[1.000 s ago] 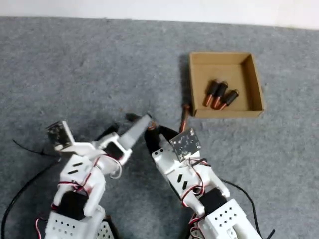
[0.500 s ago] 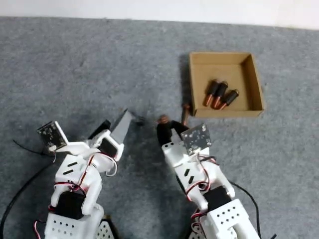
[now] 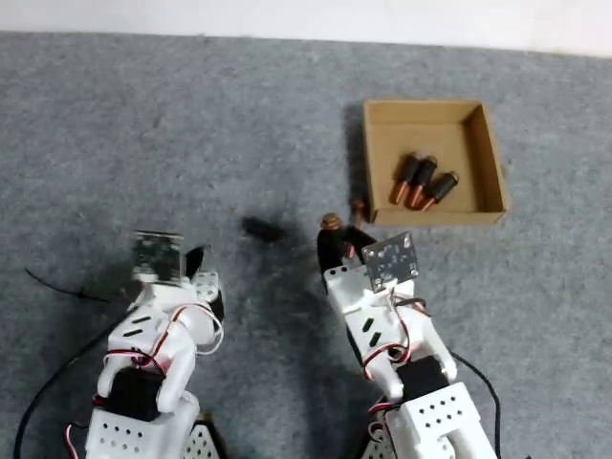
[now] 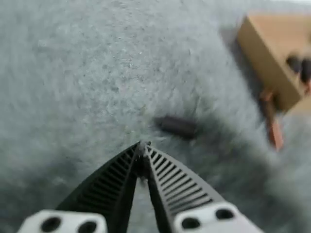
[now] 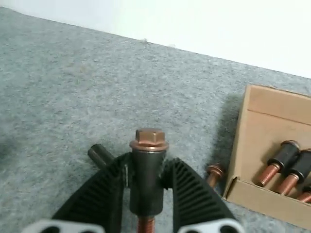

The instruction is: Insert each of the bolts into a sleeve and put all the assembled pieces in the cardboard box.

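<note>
Logged grey, fuzzy tabletop (image 3: 143,124) under everything.

Noted two white arms at the near edge: left arm (image 3: 158,335) folded close over its base, right arm (image 3: 392,335) angled toward the box corner.

Located open cardboard box (image 3: 435,218) on the far right part of the tabletop, well apart from the left arm and near the right claw; also visible from the wrists (image 4: 265,53) (image 5: 265,104).

Found left claw (image 4: 142,148) clenched, tips touching, nothing between them; poised over bare tabletop, short of the loose sleeve.

Found right claw (image 5: 146,164) (image 3: 337,247) grasping the held piece (image 5: 147,182): black sleeve lengthwise between the ribbed fingers, copper bolt head (image 5: 149,138) (image 3: 332,225) sticking out past the fingertips, copper shank showing at the opposite end. Placed it above the tabletop, near the near-left corner of the box, not inside.

Counted three assembled pieces (image 3: 421,182) (image 5: 286,162) lying side by side on the box floor, close together, copper ends toward the near-left.

Spotted one loose sleeve (image 3: 262,229) (image 4: 177,126) (image 5: 99,155), black, lying on its side on the tabletop, roughly between the two claws and apart from both.

Spotted one loose bolt (image 3: 358,208) (image 4: 271,121) (image 5: 214,172), copper, on the tabletop just beside the box's near-left corner; cannot tell whether touching the wall
</note>
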Action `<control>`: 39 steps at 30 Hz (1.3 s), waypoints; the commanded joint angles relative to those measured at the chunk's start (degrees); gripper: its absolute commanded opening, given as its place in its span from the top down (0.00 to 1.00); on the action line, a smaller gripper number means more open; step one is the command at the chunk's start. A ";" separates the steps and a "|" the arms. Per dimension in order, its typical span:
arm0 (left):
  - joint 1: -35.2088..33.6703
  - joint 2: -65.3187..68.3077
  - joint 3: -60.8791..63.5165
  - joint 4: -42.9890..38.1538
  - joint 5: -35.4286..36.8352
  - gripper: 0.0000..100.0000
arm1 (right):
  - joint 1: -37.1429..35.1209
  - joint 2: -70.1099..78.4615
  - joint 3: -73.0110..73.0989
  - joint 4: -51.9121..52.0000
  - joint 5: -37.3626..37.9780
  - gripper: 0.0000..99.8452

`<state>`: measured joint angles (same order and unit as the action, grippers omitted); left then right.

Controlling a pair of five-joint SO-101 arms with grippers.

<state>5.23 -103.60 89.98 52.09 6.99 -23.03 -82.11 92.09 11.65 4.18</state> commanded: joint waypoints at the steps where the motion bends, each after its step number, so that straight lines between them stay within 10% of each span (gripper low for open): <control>1: -2.95 -0.48 -2.77 1.32 -12.84 0.99 | 0.92 -0.92 -1.19 -1.98 -0.44 0.99; 18: -7.78 -0.40 0.48 -2.73 -12.75 0.99 | 14.90 3.38 -14.55 3.30 2.90 1.00; 39: -7.52 -0.40 0.92 -3.08 -13.01 0.99 | 22.37 94.02 -95.60 23.96 3.16 1.00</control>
<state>-1.98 -103.60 91.38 50.24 -5.85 -1.05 7.12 6.02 32.84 6.55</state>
